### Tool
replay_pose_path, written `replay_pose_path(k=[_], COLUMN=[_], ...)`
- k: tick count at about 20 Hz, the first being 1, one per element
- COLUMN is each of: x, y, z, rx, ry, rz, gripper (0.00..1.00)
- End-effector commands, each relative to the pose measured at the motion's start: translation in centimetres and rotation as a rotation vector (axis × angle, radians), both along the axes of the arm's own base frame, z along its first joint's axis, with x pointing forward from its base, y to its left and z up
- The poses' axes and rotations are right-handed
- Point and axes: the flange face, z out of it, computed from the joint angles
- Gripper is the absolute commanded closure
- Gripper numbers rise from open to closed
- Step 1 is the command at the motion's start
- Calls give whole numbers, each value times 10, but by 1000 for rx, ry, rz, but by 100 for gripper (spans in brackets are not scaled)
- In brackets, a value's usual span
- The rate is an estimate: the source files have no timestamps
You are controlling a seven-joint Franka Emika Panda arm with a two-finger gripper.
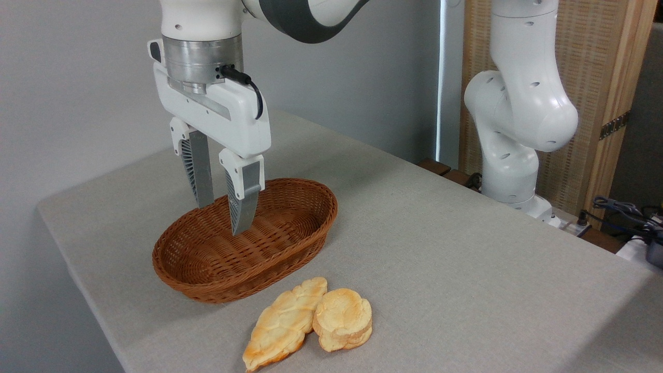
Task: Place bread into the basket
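The bread point(344, 318), a small roundish golden-tan bun, lies on the table near the front edge, touching a longer braided loaf point(284, 324) on its left. The oval reddish-brown wicker basket point(311, 230) sits behind and to the left of them with nothing inside. My gripper point(222, 217) hangs over the basket's left half, pointing down, fingers apart and nothing between them. It is well away from the bun.
The grey cloth-covered table point(440, 248) has edges close at the left and front. The arm's white base point(510, 171) stands at the back right, in front of a wooden screen point(601, 77). Cables point(627, 210) lie at the far right.
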Motion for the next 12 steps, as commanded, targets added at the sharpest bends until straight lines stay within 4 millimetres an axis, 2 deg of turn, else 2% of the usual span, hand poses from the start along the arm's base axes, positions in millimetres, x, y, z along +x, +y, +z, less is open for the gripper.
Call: replay_pose_path(k=[1,3,6,8,12], x=[-9,-10,-10,-12,-15], y=[8,12,29,33,64], z=[8,-1,-21,-45,-70], rx=[-15,-14,2,10,16], ry=[16,35,55,65,81], rz=[-2,4,22,-26,-24], gripper=[0,0,0,0,0])
